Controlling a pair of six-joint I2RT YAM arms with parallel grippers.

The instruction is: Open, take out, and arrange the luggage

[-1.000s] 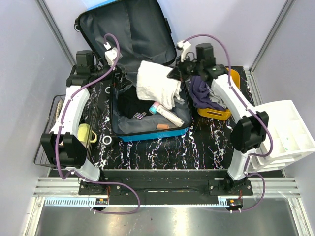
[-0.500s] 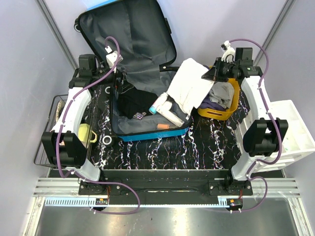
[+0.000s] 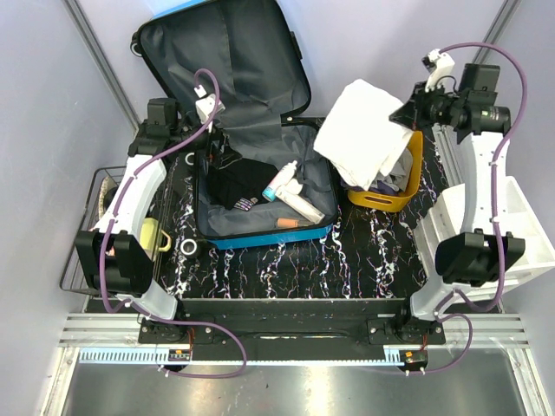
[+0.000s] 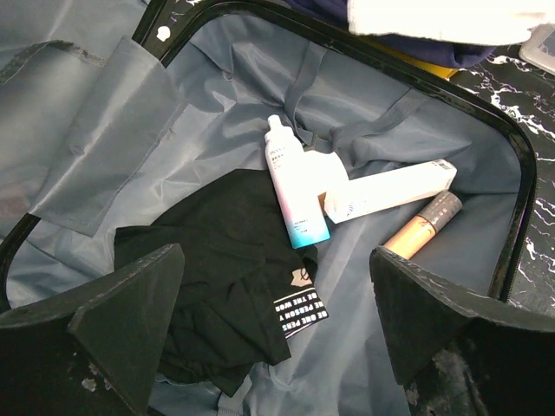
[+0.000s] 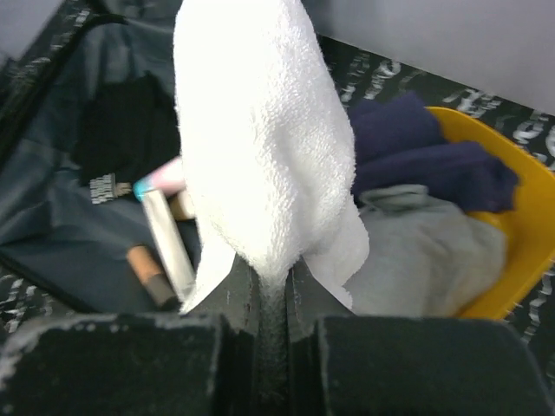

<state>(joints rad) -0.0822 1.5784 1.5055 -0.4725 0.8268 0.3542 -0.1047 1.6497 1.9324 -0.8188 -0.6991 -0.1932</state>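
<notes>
Suitcase (image 3: 260, 237) lies open mid-bench. Right hand (image 5: 273, 286) pinches white towel (image 3: 364, 130) hanging above orange bin (image 3: 381, 202). Best judged: lower until cloth slackens onto the clothes (image 5: 416, 251), then release. Left hand (image 4: 276, 295) spread above black garment (image 4: 217, 260) inside suitcase.

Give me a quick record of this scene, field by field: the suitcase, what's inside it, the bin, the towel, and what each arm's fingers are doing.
suitcase: open, lid tilted back
inside it: black garment, white bottle, white tube, brown tube
towel: white, hanging in the air at the orange bin's edge
orange bin: beside the suitcase, holds navy and grey clothes
right fingers: shut on the towel
left fingers: open above the suitcase, holding nothing
</notes>
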